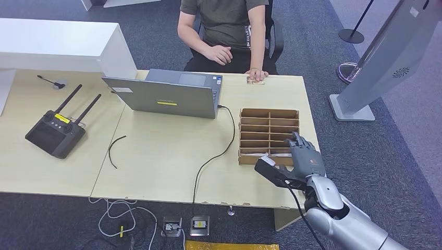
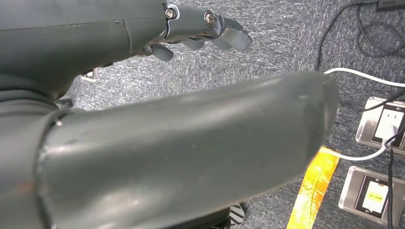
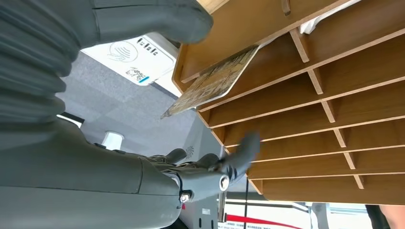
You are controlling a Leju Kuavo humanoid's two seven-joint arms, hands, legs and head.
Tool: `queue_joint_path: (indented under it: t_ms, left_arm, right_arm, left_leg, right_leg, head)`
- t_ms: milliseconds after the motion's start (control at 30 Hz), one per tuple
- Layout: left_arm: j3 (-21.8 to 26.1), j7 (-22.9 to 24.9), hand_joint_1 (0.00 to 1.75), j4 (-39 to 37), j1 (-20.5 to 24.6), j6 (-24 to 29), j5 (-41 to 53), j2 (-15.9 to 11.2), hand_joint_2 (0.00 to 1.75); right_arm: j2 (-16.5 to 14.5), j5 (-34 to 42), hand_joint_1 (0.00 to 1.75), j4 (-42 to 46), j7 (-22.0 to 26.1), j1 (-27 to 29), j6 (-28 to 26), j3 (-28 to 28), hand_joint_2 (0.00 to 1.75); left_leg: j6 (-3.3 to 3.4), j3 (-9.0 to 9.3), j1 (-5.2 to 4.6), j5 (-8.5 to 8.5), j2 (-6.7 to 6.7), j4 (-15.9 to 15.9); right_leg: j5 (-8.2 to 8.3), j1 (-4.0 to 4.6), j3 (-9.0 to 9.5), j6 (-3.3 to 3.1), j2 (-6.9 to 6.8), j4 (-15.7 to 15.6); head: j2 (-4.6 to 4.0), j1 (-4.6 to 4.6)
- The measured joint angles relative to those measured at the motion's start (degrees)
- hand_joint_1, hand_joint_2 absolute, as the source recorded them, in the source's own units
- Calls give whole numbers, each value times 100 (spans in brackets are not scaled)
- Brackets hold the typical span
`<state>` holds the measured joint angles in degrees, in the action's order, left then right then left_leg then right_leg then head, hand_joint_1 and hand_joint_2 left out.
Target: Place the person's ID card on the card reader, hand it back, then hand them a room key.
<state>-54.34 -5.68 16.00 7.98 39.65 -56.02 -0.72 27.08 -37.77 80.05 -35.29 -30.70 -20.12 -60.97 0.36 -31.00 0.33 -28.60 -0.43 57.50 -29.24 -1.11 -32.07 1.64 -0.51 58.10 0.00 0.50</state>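
A brown wooden slotted box [image 1: 269, 121] stands on the table near its right edge. My right hand [image 1: 306, 156] hovers over the box's near right corner, fingers spread and holding nothing. In the right wrist view a patterned card [image 3: 210, 83] leans out of one slot, between the thumb [image 3: 157, 19] and the fingers [image 3: 236, 155], touching neither. A person sits behind the table, one hand [image 1: 256, 74] resting on a small flat thing at the far edge. My left hand [image 2: 205, 26] hangs over the carpet with nothing in it.
An open grey laptop [image 1: 172, 94] sits mid-table, its black cable [image 1: 219, 153] running past the box to the front edge. A black remote with two antennas [image 1: 56, 133] lies far left. A white kiosk [image 1: 388, 60] stands right of the table. Floor sockets [image 2: 379, 191] lie below.
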Motion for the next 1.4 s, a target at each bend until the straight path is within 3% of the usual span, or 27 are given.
queue_joint_path:
  t_ms: [900, 1200, 1400]
  left_arm:
    - [-239, 131, 0, 2, 42, -65, 42, -33, 0]
    - [-354, 163, 0, 12, 73, -70, 34, -40, 0]
    - [-423, 164, 0, 13, 107, -66, 26, -48, 0]
  right_arm:
    - [1, 107, 175, -116, -20, 19, -368, -166, 175]
    - [153, -851, 175, 236, -309, -133, -517, 5, 175]
    - [356, -1485, 175, 814, -444, -379, -303, 365, 175]
  left_leg:
    - [0, 2, 0, 0, 1, 0]
    - [0, 3, 0, 0, 2, 1]
    - [0, 7, 0, 0, 6, 2]
  right_leg:
    - [0, 0, 0, 0, 2, 0]
    - [2, 0, 0, -2, 7, 0]
    - [3, 0, 1, -2, 7, 0]
  head:
    - [0, 0]
    - [0, 0]
    - [0, 0]
